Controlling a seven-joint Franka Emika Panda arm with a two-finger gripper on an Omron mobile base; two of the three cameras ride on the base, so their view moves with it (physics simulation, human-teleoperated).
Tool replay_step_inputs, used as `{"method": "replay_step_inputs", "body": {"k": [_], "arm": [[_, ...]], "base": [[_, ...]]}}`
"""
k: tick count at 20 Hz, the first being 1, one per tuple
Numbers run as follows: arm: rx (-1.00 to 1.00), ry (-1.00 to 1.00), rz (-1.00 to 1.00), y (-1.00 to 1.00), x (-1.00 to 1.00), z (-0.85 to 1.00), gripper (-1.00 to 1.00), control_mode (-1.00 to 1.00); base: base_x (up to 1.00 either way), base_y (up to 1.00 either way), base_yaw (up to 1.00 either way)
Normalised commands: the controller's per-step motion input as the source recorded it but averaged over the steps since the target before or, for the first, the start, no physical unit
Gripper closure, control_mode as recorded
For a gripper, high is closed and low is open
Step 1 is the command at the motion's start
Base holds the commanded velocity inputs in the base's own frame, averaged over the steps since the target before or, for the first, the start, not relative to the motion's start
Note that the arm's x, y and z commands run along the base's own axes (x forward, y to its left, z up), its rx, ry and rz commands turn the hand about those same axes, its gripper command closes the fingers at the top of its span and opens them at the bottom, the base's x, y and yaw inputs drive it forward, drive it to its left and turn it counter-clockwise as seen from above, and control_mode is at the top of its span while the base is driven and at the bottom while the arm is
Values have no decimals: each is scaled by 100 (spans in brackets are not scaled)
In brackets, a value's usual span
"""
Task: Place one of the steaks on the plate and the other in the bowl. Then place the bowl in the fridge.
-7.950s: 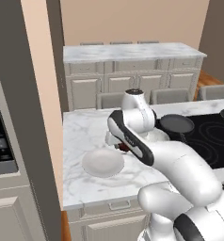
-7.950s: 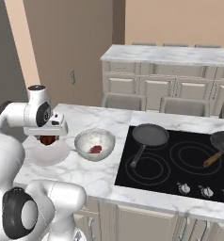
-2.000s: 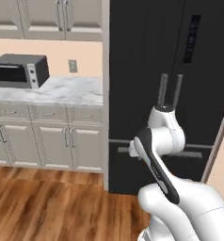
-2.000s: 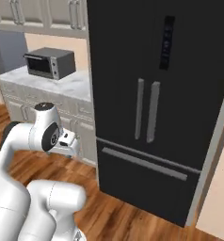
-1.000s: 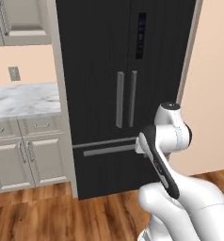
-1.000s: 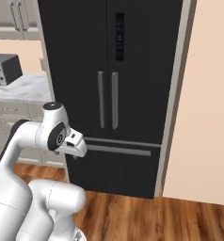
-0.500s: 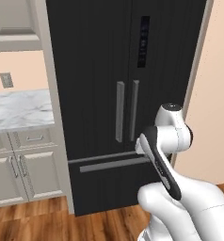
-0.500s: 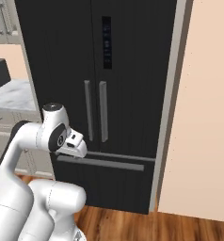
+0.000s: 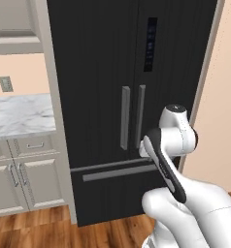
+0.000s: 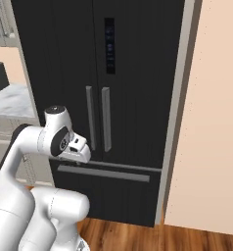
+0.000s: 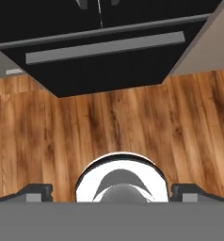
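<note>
Spread, empty gripper (image 11: 112, 190) pointed down in front of the shut fridge (image 9: 112, 72)

Nearest, in the hand view: fingertips (image 11: 36, 190) set wide apart with nothing between, over bare wood floor (image 11: 48, 127), then the fridge's drawer handle (image 11: 104, 47) at the foot. From the left base: marble counter (image 9: 20, 114) and cabinets (image 9: 25, 179) just beside the fridge's left edge. From the right base: plain wall (image 10: 211, 122) against its right edge, open floor ahead
</note>
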Motion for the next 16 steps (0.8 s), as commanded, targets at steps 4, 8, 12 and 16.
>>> {"method": "replay_step_inputs", "body": {"k": [4, 8, 12, 16], "arm": [[-10, -32, -1, -17, 57, 4, -100, -100], [-12, -39, 8, -37, 73, 31, -100, -100], [-1, -34, 21, -24, 53, 34, -100, -100], [-6, -25, 8, 0, 28, 47, -100, -100]], "base": [[0, 0, 0], [0, 0, 0], [0, 0, 0], [0, 0, 0]]}}
